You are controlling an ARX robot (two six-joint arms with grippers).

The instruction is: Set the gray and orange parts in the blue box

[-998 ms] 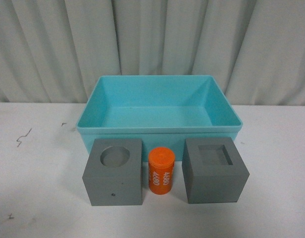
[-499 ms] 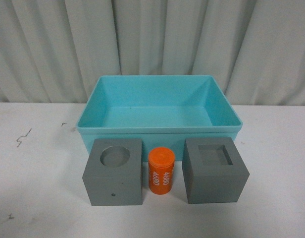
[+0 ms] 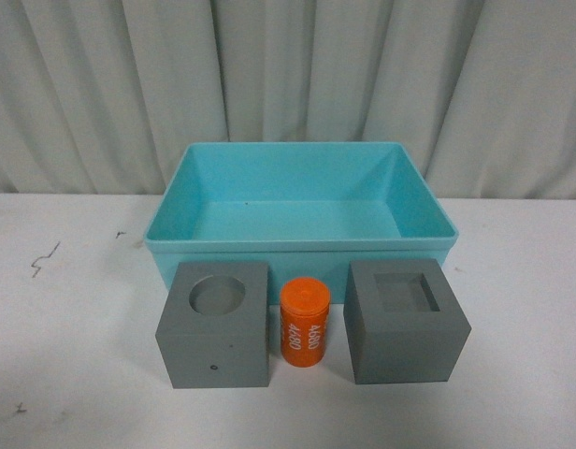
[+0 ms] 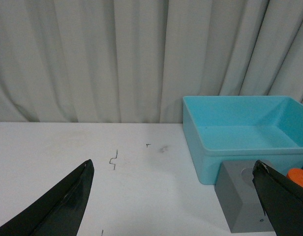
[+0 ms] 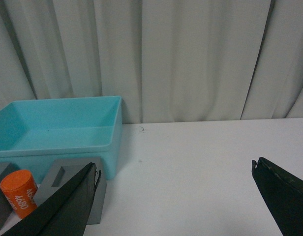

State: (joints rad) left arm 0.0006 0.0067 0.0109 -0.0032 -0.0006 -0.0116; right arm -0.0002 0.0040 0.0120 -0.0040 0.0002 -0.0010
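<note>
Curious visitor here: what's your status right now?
Left gripper, right gripper open, empty. Round-recess cube, square-recess cube, orange cylinder on table before empty blue box. Nothing blocking.

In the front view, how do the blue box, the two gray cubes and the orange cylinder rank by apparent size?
1. blue box
2. gray cube with round recess and gray cube with square recess: alike, not ranked
3. orange cylinder

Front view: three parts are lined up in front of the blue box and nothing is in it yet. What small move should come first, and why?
Probably lower the right gripper toward the gray cube with the square recess. Its jaws stand wide open and empty, that cube is the rightmost part, and the blue box just behind it is empty.
</note>
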